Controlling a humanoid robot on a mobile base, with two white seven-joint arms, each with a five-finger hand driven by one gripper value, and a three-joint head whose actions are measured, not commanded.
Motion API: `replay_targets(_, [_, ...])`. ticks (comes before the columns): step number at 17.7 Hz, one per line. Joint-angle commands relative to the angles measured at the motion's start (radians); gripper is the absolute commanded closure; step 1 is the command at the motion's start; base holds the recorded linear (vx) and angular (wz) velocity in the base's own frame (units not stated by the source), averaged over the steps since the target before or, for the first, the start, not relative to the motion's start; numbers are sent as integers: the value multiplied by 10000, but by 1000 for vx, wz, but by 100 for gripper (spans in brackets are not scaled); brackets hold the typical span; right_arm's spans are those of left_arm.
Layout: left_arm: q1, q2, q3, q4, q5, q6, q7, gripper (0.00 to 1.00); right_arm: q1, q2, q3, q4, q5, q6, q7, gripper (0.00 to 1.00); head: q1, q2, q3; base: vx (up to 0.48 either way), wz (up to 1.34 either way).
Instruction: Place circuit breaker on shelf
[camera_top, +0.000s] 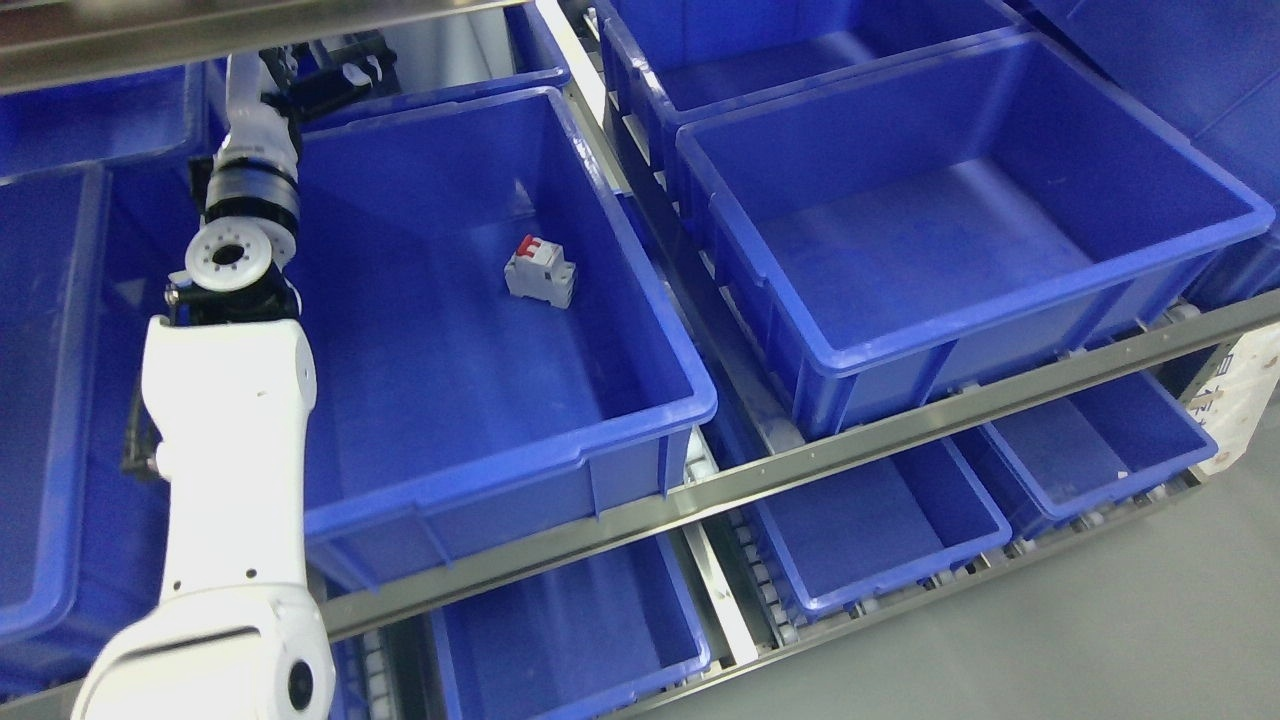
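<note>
A small grey circuit breaker (540, 272) with a red switch lies on the floor of a blue bin (640, 370) on the upper shelf level, near the bin's back right. My left arm rises from the lower left, and its black hand (335, 75) hovers over the back left rim of that bin, under the metal rail. The fingers look loosely spread with nothing in them. The hand is well apart from the breaker. My right arm does not show.
A second blue bin (860, 350) stands to the right on the same shelf, with more bins behind and at the far left. A metal shelf rail (800, 465) runs along the front. Lower bins (880, 560) sit underneath. Grey floor lies at the bottom right.
</note>
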Motion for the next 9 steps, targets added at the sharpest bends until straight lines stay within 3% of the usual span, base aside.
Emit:
replay_targets(1, [1747,-245,-367,-4568,912,978,-84,1,13,-175,1,0,0,-4,-66,0,0,0,0,-273,99])
replay_targets(3, [2253,-245,-644,-5782,1128,1822,-84,0,-2,-175,1,0,0,-4,-66,0,0,0,0,-302,39])
replay_targets(9, [2961,-245,-1351,-5955,1175,1871,-7,0,-2,-175,1,0,0,-4,-66,0,0,-2,0,-314,-15])
